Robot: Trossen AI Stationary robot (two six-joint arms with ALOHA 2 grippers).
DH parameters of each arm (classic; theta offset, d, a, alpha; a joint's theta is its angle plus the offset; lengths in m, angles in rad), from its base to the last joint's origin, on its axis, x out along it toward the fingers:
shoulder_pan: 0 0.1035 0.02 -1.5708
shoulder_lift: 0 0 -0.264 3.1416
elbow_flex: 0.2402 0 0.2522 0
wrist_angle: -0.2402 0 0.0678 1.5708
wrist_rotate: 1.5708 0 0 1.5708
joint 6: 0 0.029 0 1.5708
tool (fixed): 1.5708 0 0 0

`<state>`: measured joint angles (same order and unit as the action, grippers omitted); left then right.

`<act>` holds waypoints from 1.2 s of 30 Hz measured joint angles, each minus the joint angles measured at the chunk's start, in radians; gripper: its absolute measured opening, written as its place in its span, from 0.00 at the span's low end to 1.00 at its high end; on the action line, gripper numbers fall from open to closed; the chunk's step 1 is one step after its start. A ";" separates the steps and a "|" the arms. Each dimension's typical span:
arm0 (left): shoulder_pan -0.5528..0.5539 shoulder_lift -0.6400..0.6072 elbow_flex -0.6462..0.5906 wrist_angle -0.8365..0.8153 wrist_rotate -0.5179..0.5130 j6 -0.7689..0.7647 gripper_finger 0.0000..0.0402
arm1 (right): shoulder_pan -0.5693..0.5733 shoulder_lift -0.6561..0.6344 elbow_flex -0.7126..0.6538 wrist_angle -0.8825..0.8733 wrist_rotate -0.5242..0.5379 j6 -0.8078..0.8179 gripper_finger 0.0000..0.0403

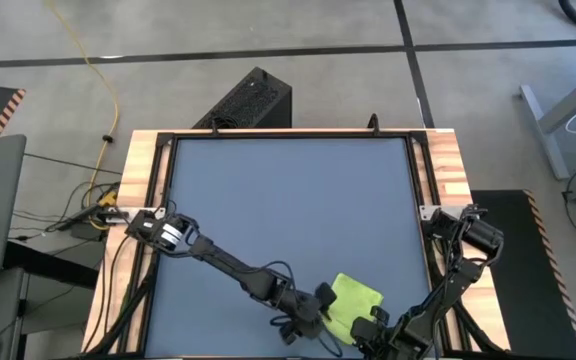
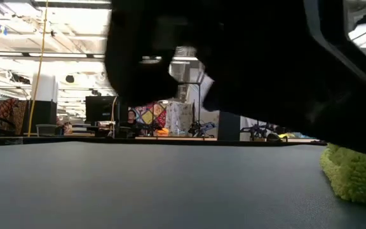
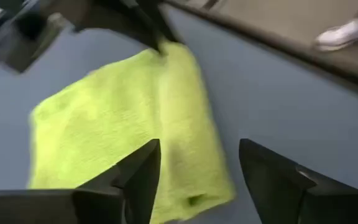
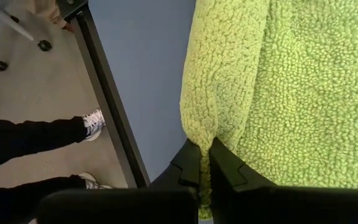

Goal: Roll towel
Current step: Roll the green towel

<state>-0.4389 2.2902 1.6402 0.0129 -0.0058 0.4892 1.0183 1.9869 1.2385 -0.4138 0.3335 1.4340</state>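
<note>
Table [image 1: 288, 190]: right claw [image 4: 204, 163] pinching towel [image 4: 278, 81] edge.

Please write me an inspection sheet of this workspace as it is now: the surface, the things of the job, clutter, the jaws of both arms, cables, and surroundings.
Surface: dark blue-grey mat in a wooden frame; bare apart from the towel.
Job's things: lime-green towel at the near edge, lying flat but for one edge turned over into the start of a roll.
Clutter: nothing seen on the mat.
Grippers: left gripper above the towel's edge, jaws open, holding nothing; right gripper, jaws shut on a pinched fold of the towel.
Cables: yellow cable on the floor; dark wires beside the table's left side.
Surroundings: black box behind the table; a person's legs and shoes beside the table.
</note>
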 joint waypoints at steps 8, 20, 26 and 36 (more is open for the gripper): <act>0.000 0.000 0.000 -0.021 -0.001 -0.011 0.51 | -0.006 0.000 0.000 0.012 -0.002 0.010 0.07; 0.032 0.001 0.000 -0.065 0.021 -0.147 0.24 | -0.006 0.000 0.000 0.009 0.000 0.023 0.07; 0.061 0.001 0.000 -0.109 0.081 -0.309 0.02 | -0.006 0.000 0.000 0.010 0.001 0.036 0.07; 0.121 0.002 0.001 -0.160 0.370 -0.616 0.00 | -0.007 0.000 0.000 0.009 -0.018 0.146 0.07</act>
<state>-0.3177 2.2921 1.6413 -0.1471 0.3644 -0.1269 1.0111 1.9873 1.2385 -0.4049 0.3154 1.5801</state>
